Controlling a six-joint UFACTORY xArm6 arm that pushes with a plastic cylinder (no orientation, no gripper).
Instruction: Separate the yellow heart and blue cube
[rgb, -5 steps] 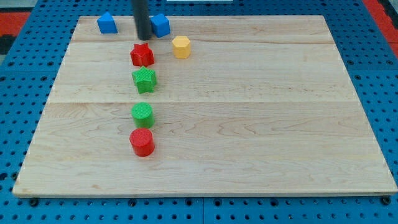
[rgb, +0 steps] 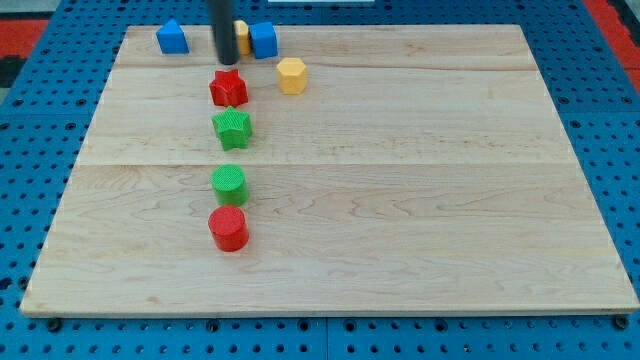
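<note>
No writing or brand marks can be read anywhere. At the top left of the pale wooden board (rgb: 400, 200) sits a blue plastic house-shaped block (rgb: 172, 37). Right of it my tip (rgb: 227, 61) stands on the wood, a bare dark rod holding nothing. Touching its right side, a yellow block (rgb: 241, 33), mostly hidden, presses against the blue cube (rgb: 263, 39). Just below my tip a ribbed red star (rgb: 228, 88), green star (rgb: 232, 127), green cylinder (rgb: 228, 181) and red cylinder (rgb: 228, 228) form a column. A yellow hexagonal block (rgb: 291, 75) lies further right.
</note>
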